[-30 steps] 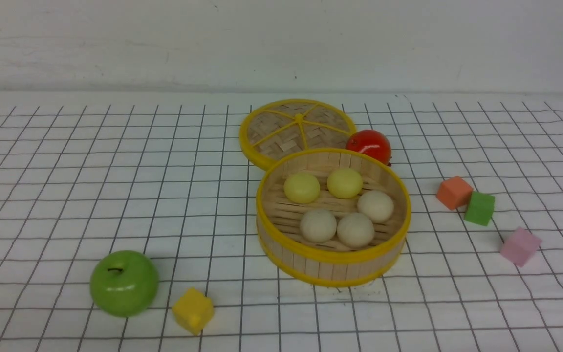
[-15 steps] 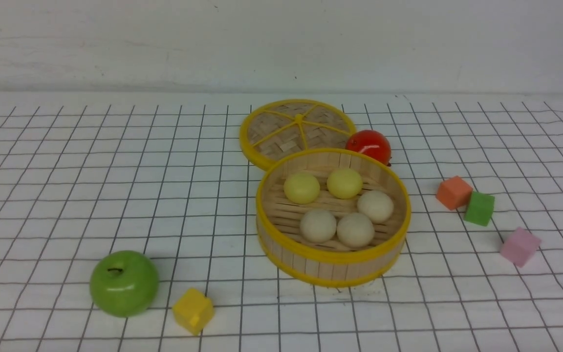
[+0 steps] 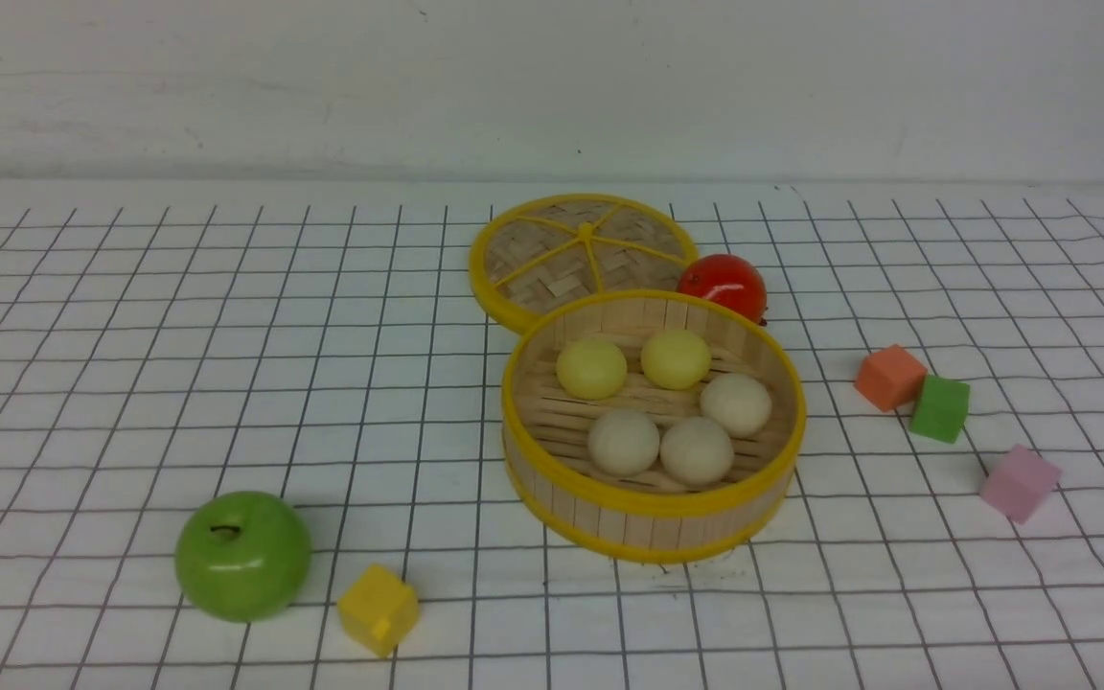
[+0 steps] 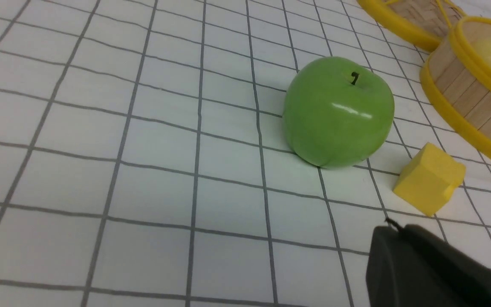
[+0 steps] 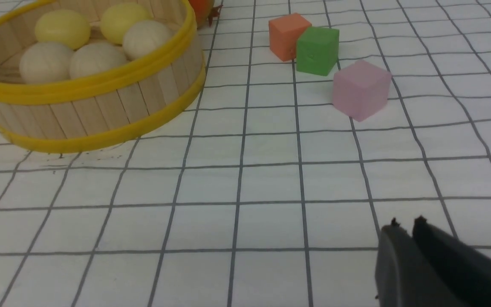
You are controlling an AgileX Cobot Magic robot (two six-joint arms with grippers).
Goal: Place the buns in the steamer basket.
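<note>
My front camera looks forward across the table (image 3: 130, 383) from mid-distance; both wrist cameras sit low and close over its near edge; all three share the steamer basket (image 3: 653, 522) (image 4: 463, 98) (image 5: 100, 111).

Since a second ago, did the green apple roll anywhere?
No. The green apple sits in the same spot beside the yellow cube, on the same grid squares of the table.

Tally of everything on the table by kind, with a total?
Buns: 5, two yellow, three white, all in the basket
Basket: 1
Lid: 1
Cubes: 4, yellow, orange, green, pink
Apple: 1
Red ball: 1
Total: 13
</note>
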